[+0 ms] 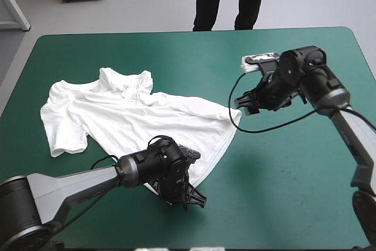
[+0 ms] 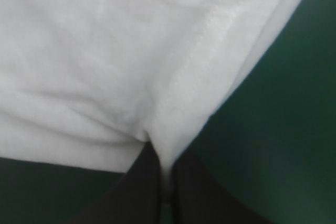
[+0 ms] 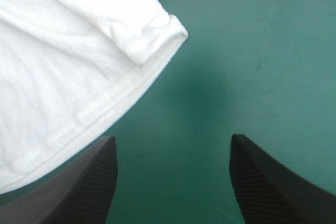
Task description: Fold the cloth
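The white T-shirt (image 1: pixel 135 116) lies mostly spread on the teal-green cover, collar bunched toward the far side, hem toward the near right. My left gripper (image 1: pixel 187 195) sits at the near hem corner, and in the left wrist view its fingers (image 2: pixel 144 182) are shut on the T-shirt (image 2: pixel 131 56), a hem fold pinched between them. My right gripper (image 1: pixel 247 107) hovers just past the shirt's right hem corner. It stands open in the right wrist view, the gripper (image 3: pixel 173 182) over bare cover, with the T-shirt's corner (image 3: pixel 157 30) ahead of it and to one side.
The table's right third (image 1: pixel 294 168) is bare teal-green cover. The table's near edge lies close to my left gripper.
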You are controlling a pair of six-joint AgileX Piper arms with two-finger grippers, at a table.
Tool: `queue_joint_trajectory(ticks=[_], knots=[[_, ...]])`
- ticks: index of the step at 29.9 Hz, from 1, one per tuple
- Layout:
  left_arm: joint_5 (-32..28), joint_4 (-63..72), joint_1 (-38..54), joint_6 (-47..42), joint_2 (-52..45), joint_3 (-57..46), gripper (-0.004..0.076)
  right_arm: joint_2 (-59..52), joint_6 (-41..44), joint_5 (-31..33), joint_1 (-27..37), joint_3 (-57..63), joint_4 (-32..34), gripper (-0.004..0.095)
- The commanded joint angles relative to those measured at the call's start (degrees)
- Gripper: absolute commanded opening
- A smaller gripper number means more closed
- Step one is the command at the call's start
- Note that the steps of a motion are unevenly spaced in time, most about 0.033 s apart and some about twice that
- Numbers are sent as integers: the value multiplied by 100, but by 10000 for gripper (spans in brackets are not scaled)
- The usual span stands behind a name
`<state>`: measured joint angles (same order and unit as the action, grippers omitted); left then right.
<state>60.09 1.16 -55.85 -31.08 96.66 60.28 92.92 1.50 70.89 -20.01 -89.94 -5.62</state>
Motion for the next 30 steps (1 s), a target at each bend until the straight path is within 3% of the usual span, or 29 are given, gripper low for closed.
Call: queue_joint_trajectory(ticks=[1,28,30], knots=[[-652,228,-1,112,246,-121,-10,264,-13,-23,-153,-614,12,596],[-608,250,-1,221,236,-121,-10,2504,95,-520,-183,-1095,-100,576],[-608,250,-1,221,236,-121,-10,2597,142,-494,-183,-1095,-100,536]])
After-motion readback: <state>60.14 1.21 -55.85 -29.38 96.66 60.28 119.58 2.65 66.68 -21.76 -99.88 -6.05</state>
